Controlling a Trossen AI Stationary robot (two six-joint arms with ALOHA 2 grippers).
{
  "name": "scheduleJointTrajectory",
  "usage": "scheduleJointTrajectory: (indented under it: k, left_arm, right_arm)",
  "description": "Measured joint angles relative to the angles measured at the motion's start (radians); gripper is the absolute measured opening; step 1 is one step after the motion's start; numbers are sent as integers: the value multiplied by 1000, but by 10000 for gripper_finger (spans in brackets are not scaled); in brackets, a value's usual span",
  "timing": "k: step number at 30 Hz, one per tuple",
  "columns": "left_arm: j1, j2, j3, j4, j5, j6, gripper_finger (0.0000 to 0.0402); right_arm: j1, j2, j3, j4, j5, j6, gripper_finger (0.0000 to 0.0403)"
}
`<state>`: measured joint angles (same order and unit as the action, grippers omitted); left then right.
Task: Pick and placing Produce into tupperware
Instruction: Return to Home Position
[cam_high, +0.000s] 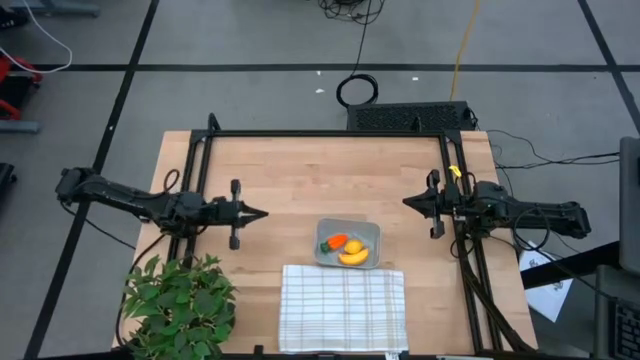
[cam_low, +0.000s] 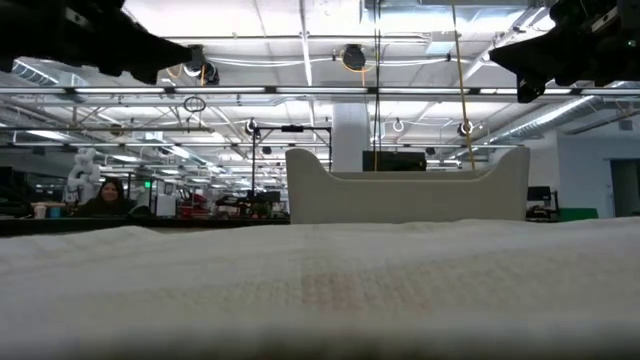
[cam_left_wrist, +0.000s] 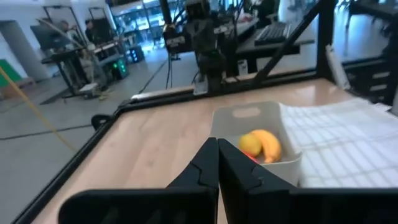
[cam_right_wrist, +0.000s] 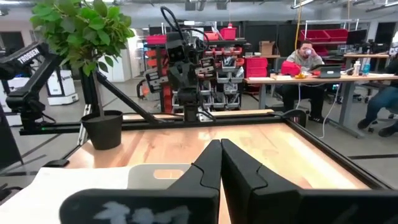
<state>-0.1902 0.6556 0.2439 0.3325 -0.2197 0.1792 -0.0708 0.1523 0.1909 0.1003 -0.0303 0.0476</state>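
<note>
Tupperware (cam_high: 372, 229), translucent grey, holds yellow banana (cam_high: 353, 258), lemon (cam_high: 354, 246), orange carrot (cam_high: 337, 240); left gripper (cam_high: 262, 212) and right gripper (cam_high: 407, 202) closed, empty.

Three produce pieces (cam_high: 353, 257), one tupperware (cam_high: 372, 229), one cloth (cam_high: 342, 308), one plant (cam_high: 180, 300).

Both arms are basically mirroring each other here. The left arm (cam_high: 130, 198) reaches in from its side, stretched out pretty much flat. The left gripper (cam_high: 256, 212) points straight across at the other one, fingers (cam_left_wrist: 202, 168) pressed together tip to tip. The right arm (cam_high: 530, 213) does the same from the opposite side, with the right gripper (cam_high: 410, 201) aimed inward and its fingers (cam_right_wrist: 208, 165) closed tight too. The two grippers sit well apart, facing each other, and both are up high in the low view.
</note>
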Motion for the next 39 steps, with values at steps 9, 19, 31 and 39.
scheduleJointTrajectory:
  k: [9, 19, 31, 39]
  left_arm:
    - [-91, -212, -44, -140, -18, 52, 0]
    - [-147, -342, -45, -253, -95, 91, 0]
    - [-48, -383, -45, -301, -47, 141, 0]
    - [66, -402, -46, -330, 108, 153, 0]
  right_arm:
    - [0, 0, 0, -2, -1, 19, 0]
    - [0, -1, 0, 10, -76, 46, 0]
    - [0, -1, 0, -9, 45, -21, 0]
    - [-15, -2, 0, 0, 54, -19, 0]
